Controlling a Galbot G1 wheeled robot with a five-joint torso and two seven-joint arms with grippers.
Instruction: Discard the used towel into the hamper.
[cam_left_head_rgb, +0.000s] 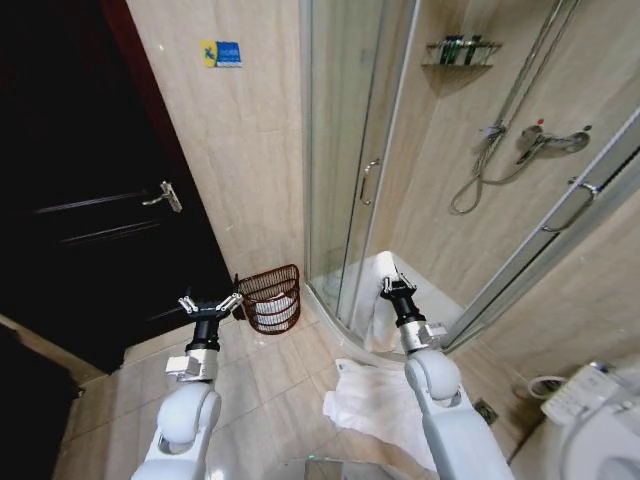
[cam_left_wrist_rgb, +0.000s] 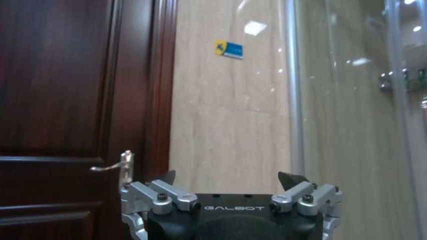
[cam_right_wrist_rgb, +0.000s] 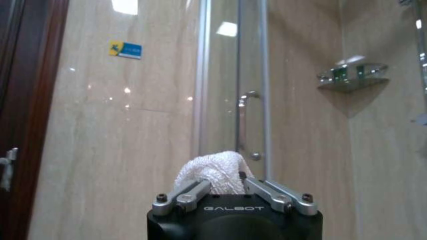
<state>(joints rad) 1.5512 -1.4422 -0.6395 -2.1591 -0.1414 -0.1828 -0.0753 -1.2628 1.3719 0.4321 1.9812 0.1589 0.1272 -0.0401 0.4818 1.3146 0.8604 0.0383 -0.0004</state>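
Observation:
My right gripper (cam_left_head_rgb: 397, 287) is shut on a white towel (cam_left_head_rgb: 373, 322), which hangs from its fingers down toward the shower threshold. In the right wrist view the towel (cam_right_wrist_rgb: 215, 171) bunches up between the closed fingers of the right gripper (cam_right_wrist_rgb: 227, 184). The hamper (cam_left_head_rgb: 272, 297), a small dark reddish-brown open-weave basket, stands on the floor against the wall, to the left of the towel, with something white inside. My left gripper (cam_left_head_rgb: 210, 303) is held open just left of the hamper with nothing in it. Its spread fingers frame the left gripper (cam_left_wrist_rgb: 228, 179) in the left wrist view.
A dark wooden door (cam_left_head_rgb: 90, 200) with a metal handle (cam_left_head_rgb: 163, 196) fills the left. The glass shower enclosure (cam_left_head_rgb: 345, 150) stands behind the towel. A white mat (cam_left_head_rgb: 378, 405) lies on the tiles beneath my right arm. A toilet (cam_left_head_rgb: 590, 415) sits at the lower right.

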